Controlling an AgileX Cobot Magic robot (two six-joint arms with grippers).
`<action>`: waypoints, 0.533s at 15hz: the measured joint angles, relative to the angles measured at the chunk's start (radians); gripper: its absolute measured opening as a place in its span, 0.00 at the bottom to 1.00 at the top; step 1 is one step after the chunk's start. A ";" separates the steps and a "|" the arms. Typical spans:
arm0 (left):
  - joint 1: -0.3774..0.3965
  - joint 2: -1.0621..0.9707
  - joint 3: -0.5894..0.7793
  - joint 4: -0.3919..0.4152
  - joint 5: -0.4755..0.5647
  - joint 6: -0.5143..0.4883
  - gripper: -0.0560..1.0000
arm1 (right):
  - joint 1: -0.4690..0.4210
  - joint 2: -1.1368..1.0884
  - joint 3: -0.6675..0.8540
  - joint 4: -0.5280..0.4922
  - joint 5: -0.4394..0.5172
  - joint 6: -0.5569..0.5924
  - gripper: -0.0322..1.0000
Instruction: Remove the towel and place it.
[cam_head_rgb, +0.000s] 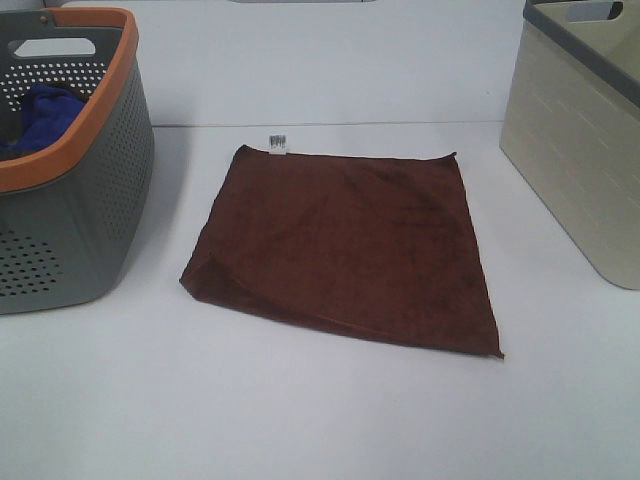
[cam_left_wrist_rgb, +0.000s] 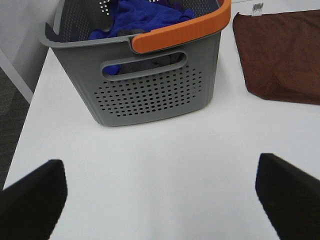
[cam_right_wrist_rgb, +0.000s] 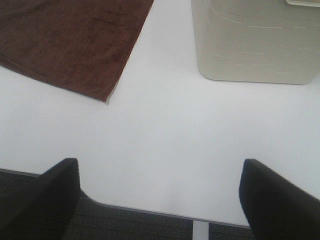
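Bare white table fills the foreground of the high view, with neither arm reaching into it. At the left stands a grey perforated basket with an orange rim, a blue cloth bunched inside; the left gripper hangs short of it over bare table, its fingers spread wide and holding nothing. In the middle lies the towel, spread flat on the table as a near-square, its small white tag at the far left corner and its near left corner slightly doubled over. It looks light, limp and soft, likely to droop and trail once lifted, so a pinch at a corner or along an edge should serve best. At the right stands a beige bin, and the right gripper waits near the table's edge, less widely open and also empty.
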 joint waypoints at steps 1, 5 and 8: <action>0.000 0.000 0.000 0.000 0.000 0.000 0.98 | 0.000 0.000 0.000 0.000 0.000 0.000 0.77; 0.000 0.000 0.000 0.000 0.000 0.000 0.98 | 0.000 0.000 0.000 0.000 0.000 0.000 0.77; 0.000 0.000 0.000 0.000 0.000 0.000 0.98 | 0.000 0.000 0.000 0.000 0.000 0.000 0.77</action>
